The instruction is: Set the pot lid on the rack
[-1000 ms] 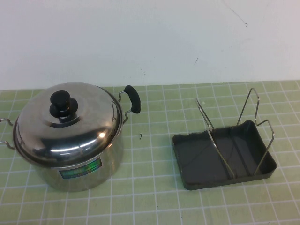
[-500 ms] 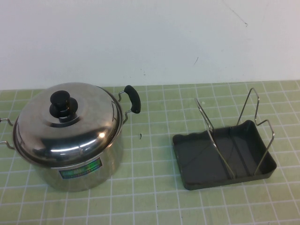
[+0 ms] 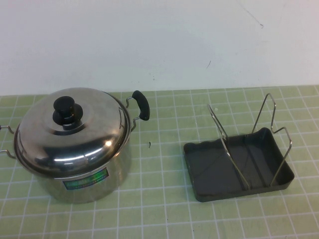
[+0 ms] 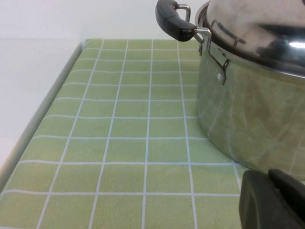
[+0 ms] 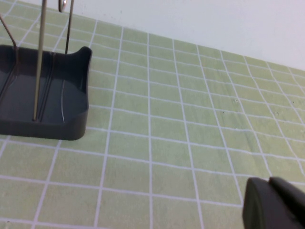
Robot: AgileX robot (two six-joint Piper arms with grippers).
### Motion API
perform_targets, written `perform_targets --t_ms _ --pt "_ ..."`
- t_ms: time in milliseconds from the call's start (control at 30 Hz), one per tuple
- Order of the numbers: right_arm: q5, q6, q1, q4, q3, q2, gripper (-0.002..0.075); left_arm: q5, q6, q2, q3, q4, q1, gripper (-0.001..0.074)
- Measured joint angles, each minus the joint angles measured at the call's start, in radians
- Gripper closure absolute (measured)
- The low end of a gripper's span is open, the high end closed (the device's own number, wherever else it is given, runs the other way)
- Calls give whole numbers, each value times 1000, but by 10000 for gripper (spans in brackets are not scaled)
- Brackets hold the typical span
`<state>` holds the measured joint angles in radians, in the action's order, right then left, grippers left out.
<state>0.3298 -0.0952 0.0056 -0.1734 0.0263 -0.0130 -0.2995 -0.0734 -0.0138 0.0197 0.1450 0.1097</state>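
Note:
The pot lid (image 3: 70, 132), shiny and domed with a black knob (image 3: 66, 110), sits on the steel pot (image 3: 94, 181) at the table's left. The rack (image 3: 234, 167), a dark grey tray with upright wire loops, stands at the right with nothing in it. Neither gripper shows in the high view. My left gripper (image 4: 268, 175) is shut and empty, low beside the pot's wall (image 4: 252, 109); the lid's edge (image 4: 267, 28) is above it. My right gripper (image 5: 269, 184) is shut and empty, low over the mat, apart from the rack's corner (image 5: 71, 109).
The pot has black side handles (image 3: 140, 104), one also showing in the left wrist view (image 4: 174, 21). The green checked mat (image 3: 159, 164) covers the table. Its edge and a white surface (image 4: 28, 95) lie beside the left gripper. A white wall stands behind.

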Motion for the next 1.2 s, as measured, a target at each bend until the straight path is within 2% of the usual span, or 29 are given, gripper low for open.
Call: perform_targets --t_ms 267,333,467,500,600,667,800,900,1033,1100,1200 --pt "0 0 0 0 0 0 727 18 21 0 0 41 -2 737" --pt "2 0 0 0 0 0 727 46 112 0 0 201 -2 737" --pt "2 0 0 0 0 0 727 146 331 0 0 697 -2 737" --pt "2 0 0 0 0 0 727 168 348 0 0 772 -2 737" --pt "2 0 0 0 0 0 727 263 310 0 0 905 -2 737" --pt "2 0 0 0 0 0 727 314 191 0 0 944 -2 737" --pt "2 0 0 0 0 0 727 316 58 0 0 976 -2 737" --pt "2 0 0 0 0 0 727 239 -87 0 -9 929 -2 737" --pt "2 0 0 0 0 0 727 121 -404 25 -133 828 -2 737" --pt "2 0 0 0 0 0 727 115 -496 69 -206 748 -2 737" --pt "2 0 0 0 0 0 727 125 -436 167 -267 494 -2 727"
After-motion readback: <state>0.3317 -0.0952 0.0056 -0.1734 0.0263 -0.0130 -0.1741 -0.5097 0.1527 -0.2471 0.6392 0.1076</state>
